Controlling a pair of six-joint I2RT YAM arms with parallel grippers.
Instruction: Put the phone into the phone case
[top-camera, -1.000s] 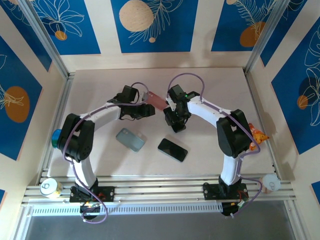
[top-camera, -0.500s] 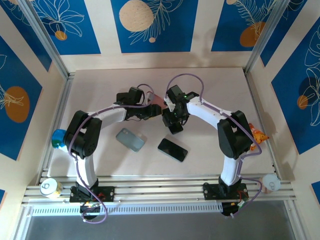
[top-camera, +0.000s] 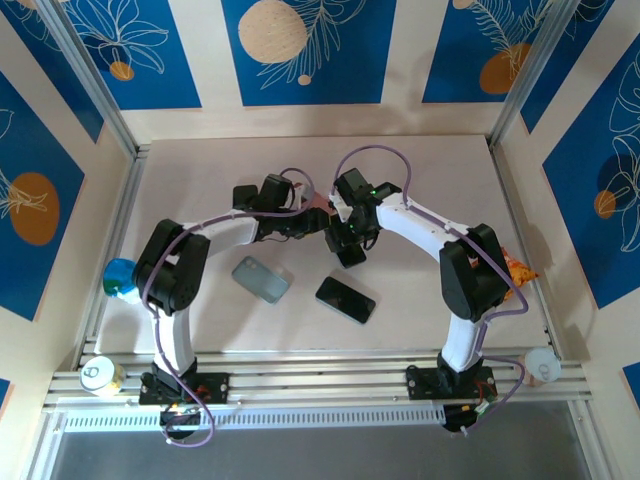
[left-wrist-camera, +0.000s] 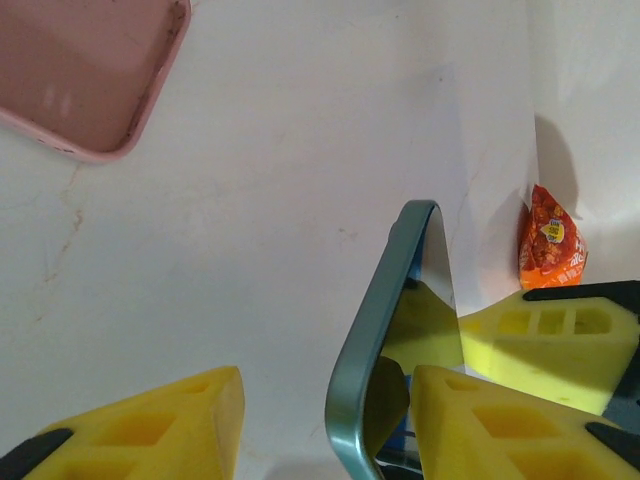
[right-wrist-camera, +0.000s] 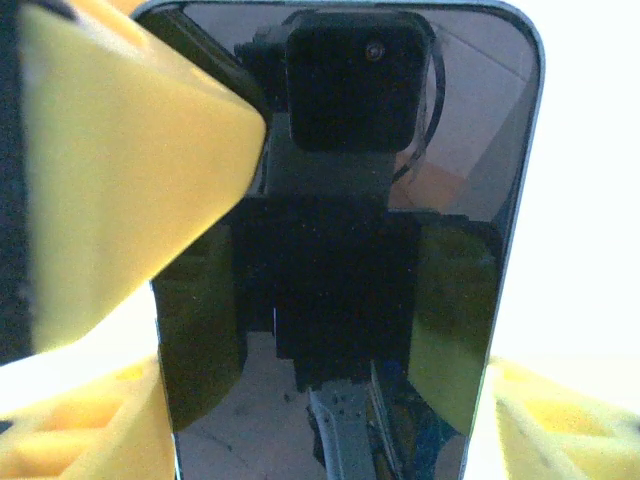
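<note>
Phone (right-wrist-camera: 340, 250), clamped in right pincer (right-wrist-camera: 325, 430)

Robot lab, a data-collection cell. It is a small boxed-in booth with wall panels (top-camera: 305, 50) printed in a blue leaf and orange circle pattern. Aluminium frame posts (top-camera: 95, 95) run up the corners, and a slotted aluminium rail (top-camera: 320, 380) runs along the near edge. Two arms are bolted to that rail, left base (top-camera: 175, 385) and right base (top-camera: 455, 385), with purple cable (top-camera: 375, 152) looped loose over them. The pale table (top-camera: 420, 310) is plain. Stray props sit at the edges: a can (top-camera: 98, 374) and a snack packet (top-camera: 517, 268).
</note>
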